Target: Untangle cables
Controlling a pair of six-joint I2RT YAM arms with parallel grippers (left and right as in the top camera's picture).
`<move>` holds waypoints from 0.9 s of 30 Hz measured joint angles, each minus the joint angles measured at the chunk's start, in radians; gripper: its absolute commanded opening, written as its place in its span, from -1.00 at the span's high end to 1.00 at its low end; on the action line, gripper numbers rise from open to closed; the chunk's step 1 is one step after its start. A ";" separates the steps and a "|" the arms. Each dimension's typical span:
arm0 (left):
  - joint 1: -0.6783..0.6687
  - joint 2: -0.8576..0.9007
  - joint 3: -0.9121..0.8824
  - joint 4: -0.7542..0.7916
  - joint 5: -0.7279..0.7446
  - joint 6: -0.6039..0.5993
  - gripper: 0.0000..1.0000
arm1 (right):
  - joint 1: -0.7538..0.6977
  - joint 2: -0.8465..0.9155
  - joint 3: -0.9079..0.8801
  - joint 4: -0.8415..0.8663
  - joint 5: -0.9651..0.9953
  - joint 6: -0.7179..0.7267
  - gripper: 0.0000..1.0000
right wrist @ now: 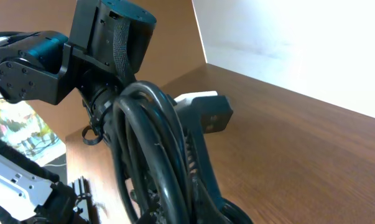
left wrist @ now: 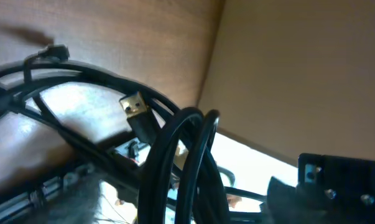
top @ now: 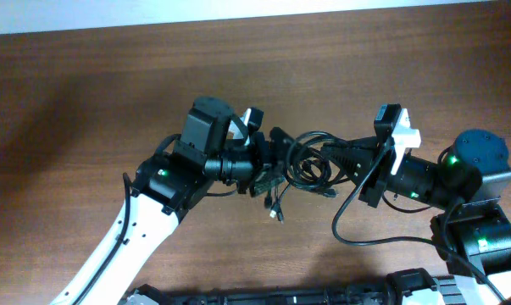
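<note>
The cables (top: 310,166) are a bundle of thin black loops held up between my two grippers at the table's middle. A few ends with small plugs (top: 276,208) hang down from it. My left gripper (top: 280,158) is open and closing on the bundle's left side and my right gripper (top: 331,158) is shut on its right side. In the left wrist view the loops (left wrist: 188,162) run down into the jaws, and a gold USB plug (left wrist: 134,107) sticks out. In the right wrist view the loops (right wrist: 147,137) fill the jaws, which they mostly hide.
The brown wooden table (top: 86,93) lies all around. A thicker black wire of the right arm (top: 357,237) loops over the table near the front. The left arm's wrist (right wrist: 106,37) is close in front of the right wrist camera.
</note>
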 measured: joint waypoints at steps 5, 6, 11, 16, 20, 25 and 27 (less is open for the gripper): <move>-0.001 0.000 0.000 0.000 0.008 -0.045 0.43 | 0.000 0.000 0.000 0.000 0.000 0.000 0.92; -0.001 0.000 0.000 0.000 0.008 -0.049 0.43 | 0.000 0.000 0.000 0.000 0.000 0.001 0.92; -0.001 0.000 0.000 0.022 0.010 -0.057 0.49 | 0.000 0.000 0.000 0.000 0.000 0.000 0.92; -0.001 0.000 0.000 0.060 0.011 -0.062 0.65 | 0.000 0.000 0.000 -0.001 0.000 0.000 0.92; -0.001 0.000 0.000 0.079 0.011 -0.064 0.97 | 0.000 0.000 0.000 -0.003 0.001 0.000 0.92; -0.002 0.000 0.000 0.105 0.011 -0.068 1.00 | 0.000 0.000 0.000 -0.011 0.001 0.001 0.75; -0.002 0.000 0.000 0.111 0.011 -0.068 1.00 | 0.000 0.000 0.000 -0.012 0.000 -0.003 0.54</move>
